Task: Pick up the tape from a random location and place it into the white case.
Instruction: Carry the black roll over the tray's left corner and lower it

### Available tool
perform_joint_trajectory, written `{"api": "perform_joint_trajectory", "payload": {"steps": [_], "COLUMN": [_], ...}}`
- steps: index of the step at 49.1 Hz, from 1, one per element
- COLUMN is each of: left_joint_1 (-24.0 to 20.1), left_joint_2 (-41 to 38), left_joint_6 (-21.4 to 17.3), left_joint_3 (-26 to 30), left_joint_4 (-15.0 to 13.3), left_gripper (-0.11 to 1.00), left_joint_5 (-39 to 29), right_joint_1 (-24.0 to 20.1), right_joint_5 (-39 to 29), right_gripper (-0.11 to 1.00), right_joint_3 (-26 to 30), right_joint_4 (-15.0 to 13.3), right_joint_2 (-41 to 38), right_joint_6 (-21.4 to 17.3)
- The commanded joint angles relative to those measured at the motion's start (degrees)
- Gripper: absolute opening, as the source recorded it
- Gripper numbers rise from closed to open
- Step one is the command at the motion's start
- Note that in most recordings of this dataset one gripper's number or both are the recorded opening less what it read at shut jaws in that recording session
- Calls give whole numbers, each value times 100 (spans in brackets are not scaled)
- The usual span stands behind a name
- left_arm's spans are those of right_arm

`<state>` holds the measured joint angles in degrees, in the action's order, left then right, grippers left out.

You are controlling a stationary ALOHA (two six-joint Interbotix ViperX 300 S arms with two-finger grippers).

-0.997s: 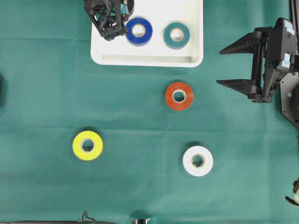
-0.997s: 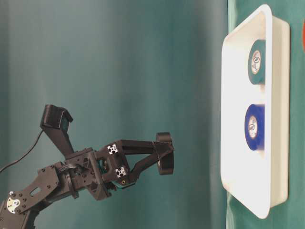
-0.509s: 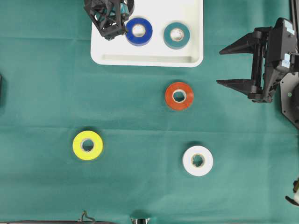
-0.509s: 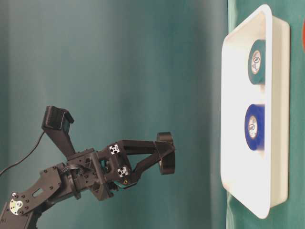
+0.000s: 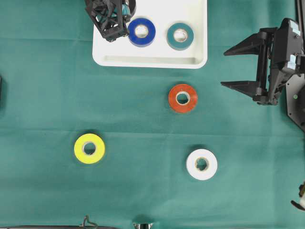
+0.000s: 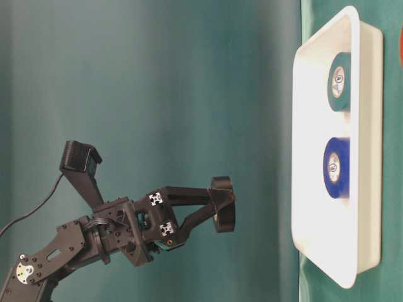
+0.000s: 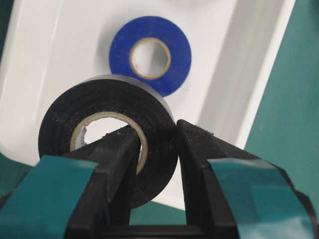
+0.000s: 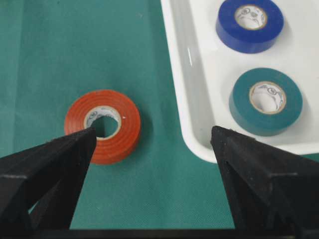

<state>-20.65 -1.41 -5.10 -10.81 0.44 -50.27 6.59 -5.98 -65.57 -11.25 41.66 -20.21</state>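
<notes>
Five rolls of tape and a shallow white rectangular plastic case (image 5: 151,61) with rounded corners and a raised rim share a green cloth-covered table (image 5: 43,90). Inside the case lie a dark blue tape roll (image 5: 141,32) and, to its right in the overhead view, a teal tape roll (image 5: 180,36), both flat and apart from each other. On the open cloth, an orange-red tape roll (image 5: 182,98) sits just below the case's near rim, a white tape roll (image 5: 201,164) lies further down, and a yellow tape roll (image 5: 89,148) rests well apart to the left.

The left gripper (image 7: 152,144) hangs above the upper-left part of the case, pinching a black tape roll (image 7: 107,134): one finger (image 7: 117,149) passes through the roll's cardboard core while the other presses the outer wall, so the band of tape is clamped between them. In the table-level view the black roll is clear of the case, with a gap between it and the white floor. From the left wrist camera the dark blue roll lies directly beyond the held one, on the case floor.

At the right edge of the overhead view the right gripper (image 5: 243,67) hovers with its fingers spread wide and nothing between them; its wrist camera frames the orange-red roll and the case's corner between the two black fingers (image 8: 45,164)
</notes>
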Motion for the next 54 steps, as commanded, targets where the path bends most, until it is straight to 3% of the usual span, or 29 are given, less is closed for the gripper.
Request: {"api": "perform_joint_trajectory", "payload": {"steps": [1, 36, 54], "left_joint_1": [-18, -352, -492], "left_joint_2": [141, -527, -633], "left_joint_6": [9, 0, -26], "left_joint_3": [62, -896, -1125], "left_joint_4": [9, 0, -18], "left_gripper": [19, 19, 19], "left_joint_5": [35, 1626, 2048], "right_joint_1": [9, 0, 0], "right_joint_5": [18, -18, -9], "right_gripper": [90, 90, 90], "right_joint_3": [79, 79, 79], "right_joint_4": [-9, -9, -9], "right_joint_2": [0, 0, 0], "right_joint_6": [9, 9, 9]}}
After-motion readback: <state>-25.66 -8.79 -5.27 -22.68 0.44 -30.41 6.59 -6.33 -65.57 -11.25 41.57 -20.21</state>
